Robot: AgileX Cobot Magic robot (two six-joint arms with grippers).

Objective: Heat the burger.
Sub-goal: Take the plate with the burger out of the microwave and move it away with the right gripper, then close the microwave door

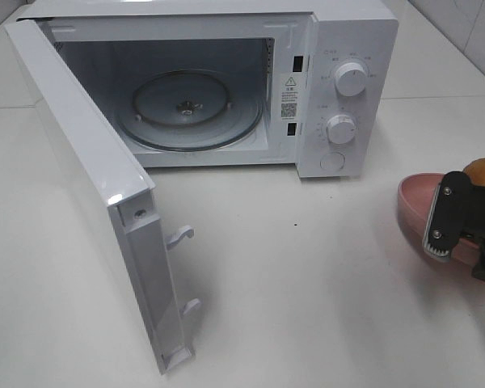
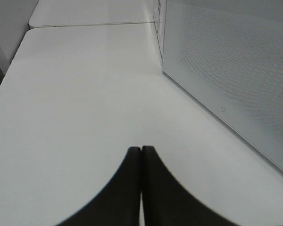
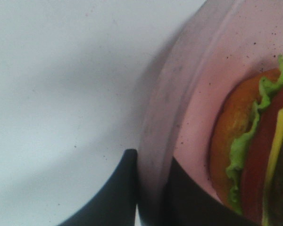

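1. a plain white surface carries everything; a seam runs across it behind the appliance, and tiled wall shows at the far right corner.
2. the white boxy microwave oven stands at the back with its white hinged door swung wide toward the left, latch hooks facing out. the round glass turntable inside is bare.
3. the small burger with golden-brown bun, green lettuce, red tomato and yellow cheese sits on the round pink plate at the right edge of the surface, well apart from the oven.
4. the right pincer is clamped on the plate's rim, one finger outside the wall and one inside, beside the burger.
5. the left pincer is together, holding nothing, low over bare surface just outside the open door.
6. judgement: the step in hand is the grasp and carry of the plate; loading, door closing and dial setting remain.
7. judgement: the next move calls for keeping the plate level, lifting it over the cavity sill, and travelling left and back to the turntable.
8. room: the surface between plate and cavity mouth is open. the control panel with two white round dials borders the cavity's right side; a rim grip could let the plate tip.
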